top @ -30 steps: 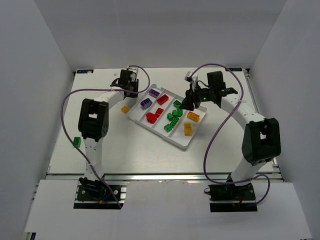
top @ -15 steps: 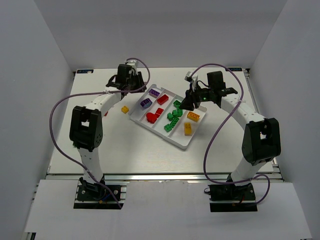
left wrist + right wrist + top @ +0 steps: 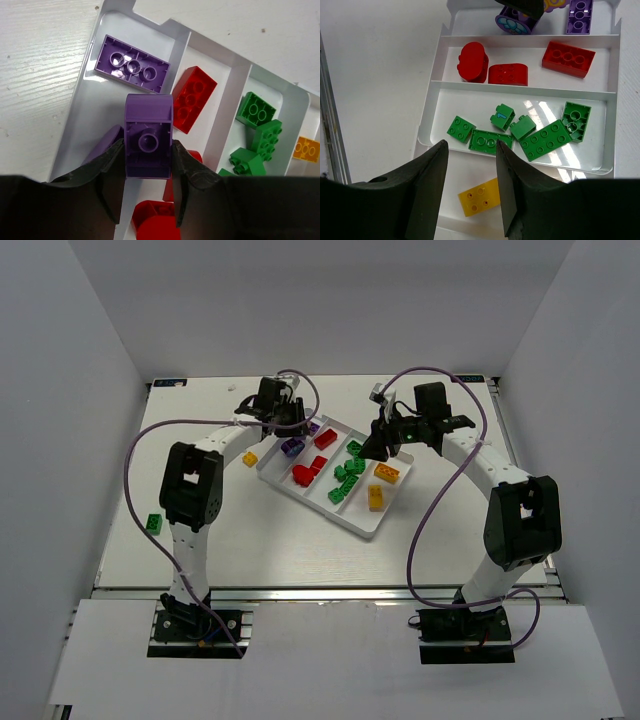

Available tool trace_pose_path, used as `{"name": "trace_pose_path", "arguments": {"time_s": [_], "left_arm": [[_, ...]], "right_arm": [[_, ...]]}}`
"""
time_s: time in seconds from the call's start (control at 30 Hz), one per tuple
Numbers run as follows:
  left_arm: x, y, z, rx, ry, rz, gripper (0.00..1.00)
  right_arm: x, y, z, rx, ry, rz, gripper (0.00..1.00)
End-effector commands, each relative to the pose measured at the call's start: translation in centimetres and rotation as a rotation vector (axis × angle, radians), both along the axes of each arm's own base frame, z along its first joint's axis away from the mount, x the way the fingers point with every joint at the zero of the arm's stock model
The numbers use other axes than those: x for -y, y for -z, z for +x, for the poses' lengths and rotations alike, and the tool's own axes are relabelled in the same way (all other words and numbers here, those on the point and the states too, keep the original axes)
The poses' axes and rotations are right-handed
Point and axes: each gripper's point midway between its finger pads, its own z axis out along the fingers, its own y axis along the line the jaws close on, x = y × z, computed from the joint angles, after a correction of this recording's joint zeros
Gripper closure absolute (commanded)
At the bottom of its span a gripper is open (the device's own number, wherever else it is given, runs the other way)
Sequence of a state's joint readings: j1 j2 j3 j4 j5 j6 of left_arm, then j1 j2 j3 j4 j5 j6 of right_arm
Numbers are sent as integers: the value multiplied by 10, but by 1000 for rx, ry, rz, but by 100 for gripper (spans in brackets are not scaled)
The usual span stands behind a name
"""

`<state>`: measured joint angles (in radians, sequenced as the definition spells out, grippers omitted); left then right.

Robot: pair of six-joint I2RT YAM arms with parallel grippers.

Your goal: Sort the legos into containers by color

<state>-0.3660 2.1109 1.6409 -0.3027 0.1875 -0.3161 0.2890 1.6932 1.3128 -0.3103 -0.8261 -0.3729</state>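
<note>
My left gripper (image 3: 148,150) (image 3: 287,418) is shut on a purple lego (image 3: 148,131), held above the leftmost container of the white tray (image 3: 75,117) (image 3: 366,529). A flat purple lego (image 3: 131,63) lies in that container just beyond. The neighbouring containers hold red legos (image 3: 194,99) (image 3: 568,56), green legos (image 3: 255,110) (image 3: 546,140) and yellow ones (image 3: 479,196) (image 3: 376,498). My right gripper (image 3: 471,152) (image 3: 380,445) hangs open over the green and yellow containers with nothing between its fingers.
A loose yellow lego (image 3: 250,458) lies on the table just left of the tray. A green lego (image 3: 153,523) sits near the table's left edge. The left arm's purple cable (image 3: 130,455) loops out over the left side. White walls enclose the table.
My left gripper has swung right, from beside the tray's far left corner to over its purple container. The right arm has not moved.
</note>
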Motion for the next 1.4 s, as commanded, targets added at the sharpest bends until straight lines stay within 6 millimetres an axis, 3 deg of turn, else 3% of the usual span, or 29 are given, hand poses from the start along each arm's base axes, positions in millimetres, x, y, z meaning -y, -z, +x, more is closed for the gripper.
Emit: {"name": "trace_pose_path", "arguments": {"time_s": [0.0, 0.5, 0.63, 0.73, 0.77, 0.8, 0.83, 0.93, 0.97, 1.0, 1.03, 1.07, 1.1, 1.13, 1.2, 1.23, 1.37], "left_arm": [[5, -18, 8, 36, -11, 12, 60], [9, -23, 32, 58, -23, 71, 41], [4, -32, 33, 71, -44, 82, 42], [-7, -54, 31, 104, -97, 69, 58], [-18, -65, 25, 120, -131, 64, 73], [-25, -68, 20, 119, -151, 54, 81], [-48, -78, 11, 134, -231, 47, 85], [-94, -88, -7, 136, -394, -14, 88], [-111, -87, -28, 120, -447, -31, 88], [-126, -87, -36, 105, -501, -52, 88], [-154, -81, -43, 49, -625, -102, 84], [-167, -74, -60, 5, -675, -129, 74], [-177, -70, -67, -35, -732, -173, 63], [-199, -62, -75, -76, -792, -190, 44], [-211, -50, -89, -141, -862, -238, 28], [-228, -45, -94, -165, -918, -243, 17], [-249, -29, -102, -248, -1047, -198, 6]], "right_arm": [[-1, -18, 1, 52, -8, 31, 51], [-1, -19, 0, 57, -9, 32, 50], [0, -20, 0, 62, -7, 31, 50], [0, -21, 0, 70, -13, 29, 50], [0, -21, -1, 71, -14, 28, 50], [0, -21, -1, 75, -16, 27, 50], [1, -21, 0, 77, -15, 26, 50], [0, -21, -1, 77, -18, 27, 50], [-1, -21, -1, 78, -23, 31, 50], [-1, -21, -1, 76, -24, 32, 50], [-1, -21, -1, 76, -25, 34, 50], [-2, -21, -1, 74, -29, 37, 50], [-2, -21, 0, 75, -28, 38, 50], [-2, -22, 0, 75, -29, 38, 50], [-2, -20, 0, 74, -29, 38, 50], [-2, -20, 1, 72, -27, 38, 50], [-2, -19, 1, 76, -29, 36, 50]]}}
